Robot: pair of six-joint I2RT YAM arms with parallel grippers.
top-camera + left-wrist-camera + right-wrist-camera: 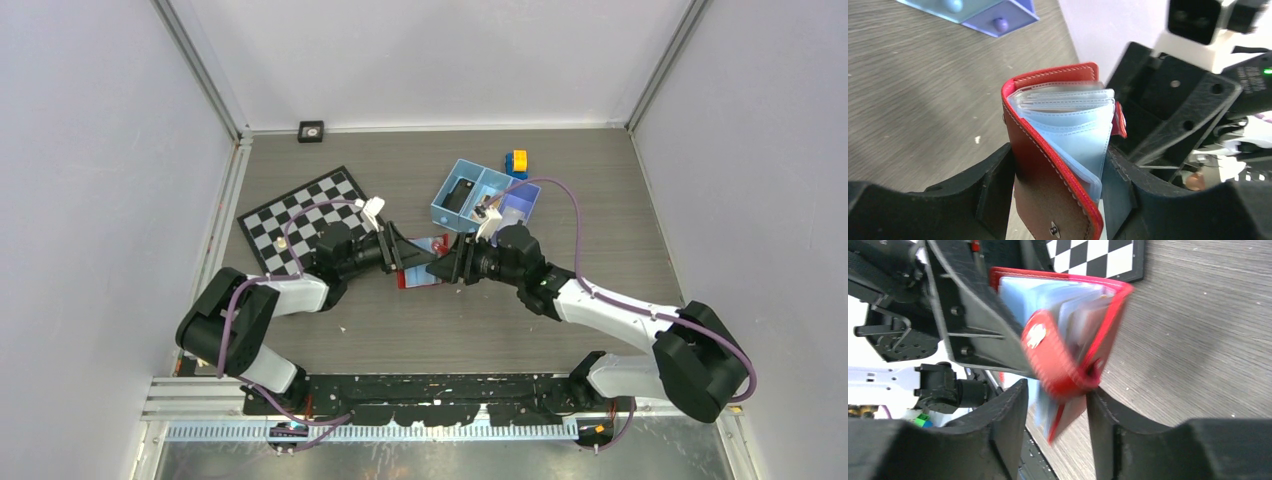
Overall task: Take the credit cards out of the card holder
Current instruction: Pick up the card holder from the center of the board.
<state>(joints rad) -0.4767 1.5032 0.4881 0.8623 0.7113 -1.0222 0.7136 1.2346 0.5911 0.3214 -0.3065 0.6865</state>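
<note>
**Q:** How do the jaws stand?

**A:** The left gripper (1058, 155) is closed on the card holder (1040, 165), pressing the red cover from one side and the sleeve stack from the other. The right gripper (1057, 392) has its jaws apart, astride the holder's tab corner. They are opening, so they do not grip it.

**Q:** What is the setting, in descending size?

**A:** The table (580, 210) is grey wood-grain laminate. A chessboard mat (300, 222) of black and white squares lies flat left of centre, turned at an angle. A blue tray (485, 195) of rigid plastic, with three compartments, sits right of centre toward the back. The card holder is mid-table between the two grippers, near the tray's front corner.

**Q:** How is it oriented?

**A:** It is held up off the table, opened in a V. The fold is at the left gripper and the mouth points up.

**Q:** What are its materials?

**A:** The cover is red and leather-like, with pale stitching along the rim and rounded corners. The sleeves (1075, 125) are translucent pale-blue plastic with stitched edges, and they are fanned apart. The snap tab (1040, 340) is a rounded red strap carrying a silvery snap. A small metal stud (1053, 230) sits on the outer cover.
</note>
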